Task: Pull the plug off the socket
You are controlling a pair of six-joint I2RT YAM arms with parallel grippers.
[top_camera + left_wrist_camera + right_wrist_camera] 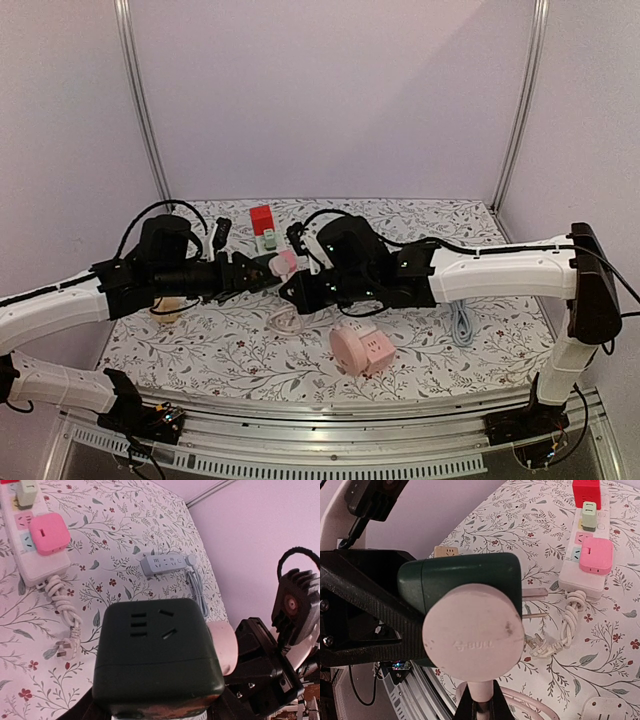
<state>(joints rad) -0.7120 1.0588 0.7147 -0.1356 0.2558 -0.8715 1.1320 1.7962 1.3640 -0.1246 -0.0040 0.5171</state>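
Grips set, pull outstanding
I find left jaws clamped round the green socket (pixel 155 650), right jaws pinched on the pink plug (pixel 472 632), which looks seated

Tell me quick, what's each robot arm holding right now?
Left end effector: closed, holding the green socket cube.
Right end effector: closed, holding the pink plug.

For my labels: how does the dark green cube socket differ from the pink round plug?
The dark green cube socket is boxy with slotted holes; the pink round plug is a plain disc. The left gripper holds the socket; the right gripper is shut on the plug's stem. Both hang above the table, close together.
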